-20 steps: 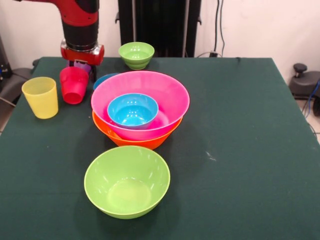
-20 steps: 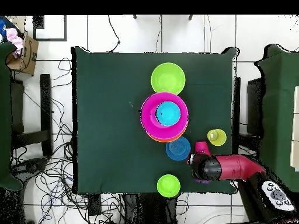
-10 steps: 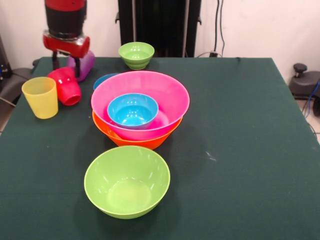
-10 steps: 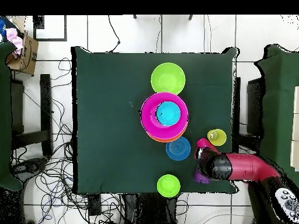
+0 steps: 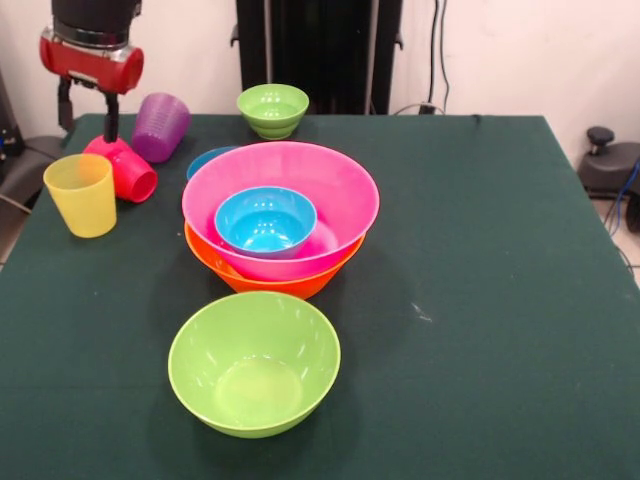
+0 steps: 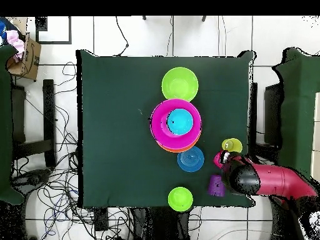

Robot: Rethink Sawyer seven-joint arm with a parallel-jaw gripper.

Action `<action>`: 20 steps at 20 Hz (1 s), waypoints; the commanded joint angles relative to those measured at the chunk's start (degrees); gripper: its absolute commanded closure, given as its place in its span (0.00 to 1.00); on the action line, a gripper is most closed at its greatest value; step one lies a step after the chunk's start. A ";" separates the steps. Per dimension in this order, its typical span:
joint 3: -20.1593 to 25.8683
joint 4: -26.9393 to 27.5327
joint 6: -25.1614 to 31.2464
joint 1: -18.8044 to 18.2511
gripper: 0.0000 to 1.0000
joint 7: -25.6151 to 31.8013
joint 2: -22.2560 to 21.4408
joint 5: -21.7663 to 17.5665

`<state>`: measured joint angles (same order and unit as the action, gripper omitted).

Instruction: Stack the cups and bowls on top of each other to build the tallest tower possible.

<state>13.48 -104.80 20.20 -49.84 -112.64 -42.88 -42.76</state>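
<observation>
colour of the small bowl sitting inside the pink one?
Blue bowl, nested in the pink bowl. Clearest in the front view.

On the dark green table (image 5: 480, 300) are a pink bowl (image 5: 300, 180), an orange bowl (image 5: 290, 283), blue bowls (image 5: 265, 220), lime green bowls (image 5: 253, 362), a yellow cup (image 5: 81, 195), a red cup (image 5: 125, 170), probably pinkish, and a purple cup (image 5: 161, 126).

I see glossy smooth plastic on the pink bowl (image 5: 281, 205) and large green bowl (image 5: 254, 360), translucent plastic on the yellow cup (image 5: 80, 194), and matt cloth covering the table (image 5: 500, 300).
</observation>
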 commanded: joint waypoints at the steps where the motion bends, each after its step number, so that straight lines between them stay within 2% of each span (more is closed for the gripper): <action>1: 2.57 0.25 -6.39 3.04 0.00 -2.72 3.95 -1.57; 6: 1.30 0.56 -7.61 4.05 0.00 -3.22 4.48 -1.06; 20: 2.70 4.37 -7.50 3.42 0.00 -0.86 7.37 -1.12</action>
<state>13.51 -104.24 14.38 -48.53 -112.64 -39.17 -42.77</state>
